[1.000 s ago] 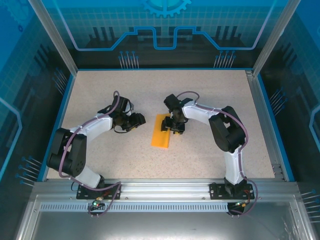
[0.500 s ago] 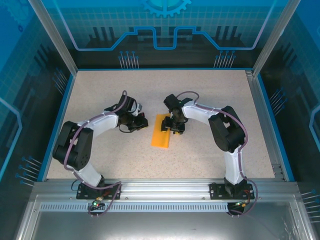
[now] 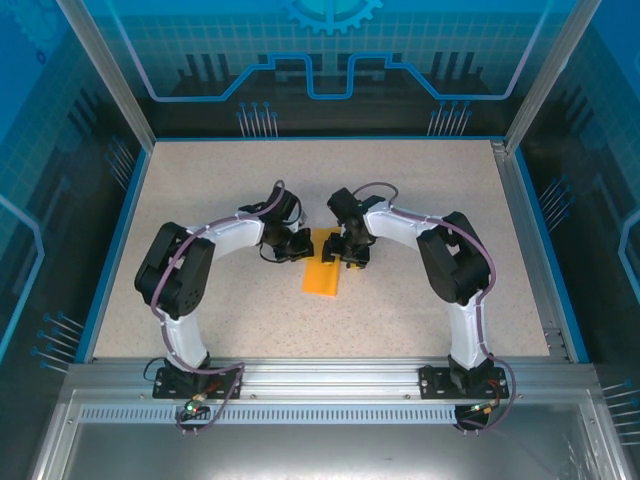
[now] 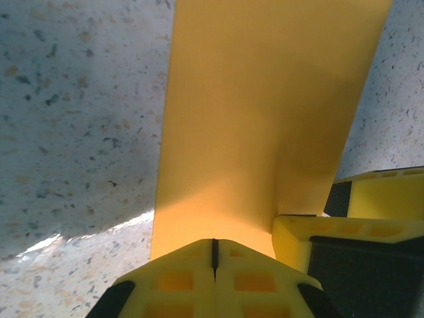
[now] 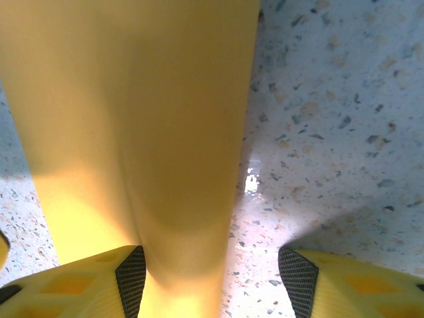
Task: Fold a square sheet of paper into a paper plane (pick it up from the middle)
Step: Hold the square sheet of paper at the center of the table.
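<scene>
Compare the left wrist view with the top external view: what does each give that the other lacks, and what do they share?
Left wrist: close up, the left gripper has its jaws pressed shut at the near edge of the square sheet of paper. A yellow finger of the right gripper sits at the sheet's right edge.

Top external: both arms whole, the two grippers flanking the far end of the sheet, its full outline as a folded strip, and the blue enclosure.

Both: the orange-yellow sheet lying on the speckled table.
</scene>
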Motion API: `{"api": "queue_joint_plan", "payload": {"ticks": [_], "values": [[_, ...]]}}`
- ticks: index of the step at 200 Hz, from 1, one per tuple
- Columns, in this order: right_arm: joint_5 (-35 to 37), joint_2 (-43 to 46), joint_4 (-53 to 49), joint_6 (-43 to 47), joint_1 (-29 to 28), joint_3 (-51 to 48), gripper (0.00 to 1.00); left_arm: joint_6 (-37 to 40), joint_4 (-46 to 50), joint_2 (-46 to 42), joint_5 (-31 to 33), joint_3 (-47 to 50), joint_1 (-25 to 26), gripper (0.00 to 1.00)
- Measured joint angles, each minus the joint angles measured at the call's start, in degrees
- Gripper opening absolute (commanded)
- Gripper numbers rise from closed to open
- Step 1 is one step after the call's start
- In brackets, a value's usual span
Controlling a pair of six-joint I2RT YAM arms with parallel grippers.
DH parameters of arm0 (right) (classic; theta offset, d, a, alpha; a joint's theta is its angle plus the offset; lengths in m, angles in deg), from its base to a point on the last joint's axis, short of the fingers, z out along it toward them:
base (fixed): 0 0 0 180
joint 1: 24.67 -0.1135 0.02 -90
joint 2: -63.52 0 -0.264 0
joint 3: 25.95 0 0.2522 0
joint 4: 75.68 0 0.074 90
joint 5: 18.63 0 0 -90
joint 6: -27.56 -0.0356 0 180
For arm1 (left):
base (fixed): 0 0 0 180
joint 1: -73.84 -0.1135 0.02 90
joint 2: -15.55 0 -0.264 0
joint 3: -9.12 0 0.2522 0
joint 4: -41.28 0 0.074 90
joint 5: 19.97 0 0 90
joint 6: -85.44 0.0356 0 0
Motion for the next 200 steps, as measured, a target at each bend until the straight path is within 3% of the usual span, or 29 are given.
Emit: {"api": "queue_joint_plan", "payload": {"ticks": [182,192,200], "values": [[-0.42,2.05,2.78,0.02,0.07,-2.23,0.64,1.31,0.33,4.46,2.6,-1.64,0.96,0.0],[-0.31,3.91,4.83,0.02,0.26,-4.39,0.63,1.36,0.33,4.46,2.6,-1.64,0.96,0.0],[-0.46,6.01,6.73,-0.02,0.66,-6.67,0.56,1.42,0.33,4.46,2.6,-1.64,0.96,0.0]]}}
